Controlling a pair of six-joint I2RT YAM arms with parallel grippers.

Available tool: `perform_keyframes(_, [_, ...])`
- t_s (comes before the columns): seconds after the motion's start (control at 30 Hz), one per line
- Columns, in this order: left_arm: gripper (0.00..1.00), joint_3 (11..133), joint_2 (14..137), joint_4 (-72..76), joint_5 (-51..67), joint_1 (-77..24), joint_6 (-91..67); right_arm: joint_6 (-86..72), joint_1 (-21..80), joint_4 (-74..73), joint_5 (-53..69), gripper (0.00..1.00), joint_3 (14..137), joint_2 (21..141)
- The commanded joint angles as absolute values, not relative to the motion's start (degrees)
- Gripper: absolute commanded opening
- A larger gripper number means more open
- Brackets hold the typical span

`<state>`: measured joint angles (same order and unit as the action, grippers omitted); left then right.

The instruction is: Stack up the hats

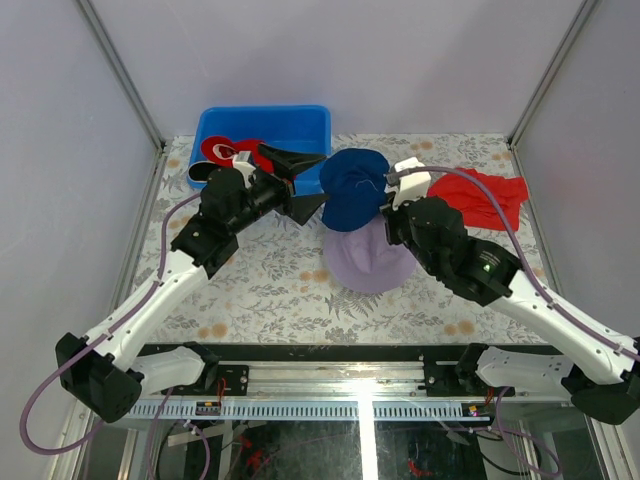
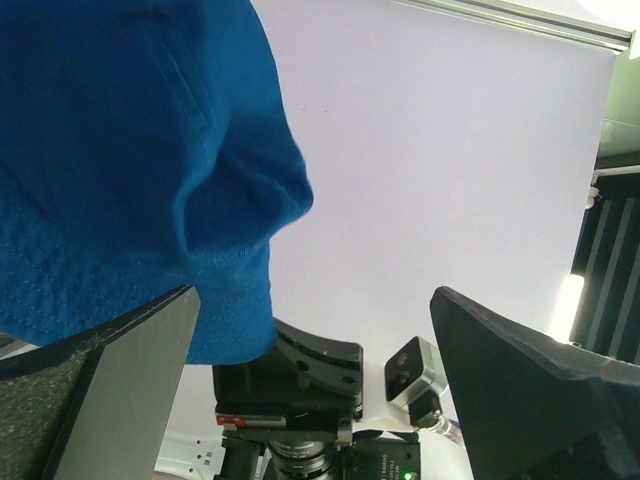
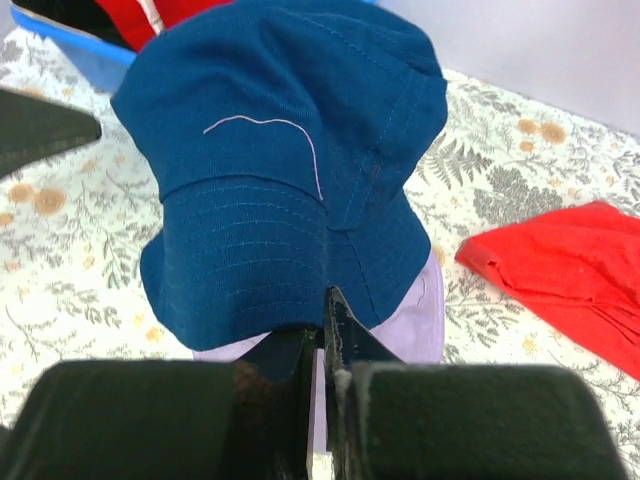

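While the navy hat (image 1: 352,185) is held up over the middle of the counter (image 1: 270,270), its brim is pinched between the pressed-together fingers of the right tool (image 3: 328,312), which reaches in from about 4 o'clock of the hat in the overhead view. The fingertips themselves are largely buried in the fabric, so little of them can be made out.

The left tool (image 1: 318,180) is seen at 9 o'clock of the navy hat, its jaws spread wide and nothing gripped. In the left wrist view blue fabric fills the upper left and dips behind one finger (image 2: 130,400). Whether cloth and finger touch cannot be told.

The lavender hat (image 1: 370,262) is laid on the counter at 6 o'clock of the navy hat, its far edge covered by the navy brim. In the right wrist view only slivers of lavender are shown beneath that brim, and whether the two hats touch cannot be judged.

The red hat (image 1: 228,148) is seen in the blue bin (image 1: 300,120) at 11 o'clock of the counter, partly hidden by the left arm. Beside it, at the bin's 7 o'clock corner, a pale, black-lined hat (image 1: 205,172) is glimpsed (too much is hidden for its shape to be confirmed).

A flat red cloth (image 1: 488,195) is spread at 3 o'clock of the navy hat, apart from it, and is cut off by the frame edge in the right wrist view.
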<state>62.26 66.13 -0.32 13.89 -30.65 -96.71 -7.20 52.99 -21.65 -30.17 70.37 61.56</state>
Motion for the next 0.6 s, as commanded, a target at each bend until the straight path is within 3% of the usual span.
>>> perform_keyframes(0.0, [1.00,61.7,66.7,3.2,13.7,-30.9,-96.0,-7.9,53.8,-25.6,-26.2,0.00,68.7,57.5])
perform_keyframes(0.3, [1.00,61.2,67.3,3.8,14.3,-30.9,-96.0,-8.3,54.0,-34.0,-17.3,0.00,66.2,54.3])
perform_keyframes(0.57, [1.00,58.3,66.1,1.3,19.1,-27.2,-93.1,-10.3,54.2,-36.1,-20.0,0.00,61.2,50.8])
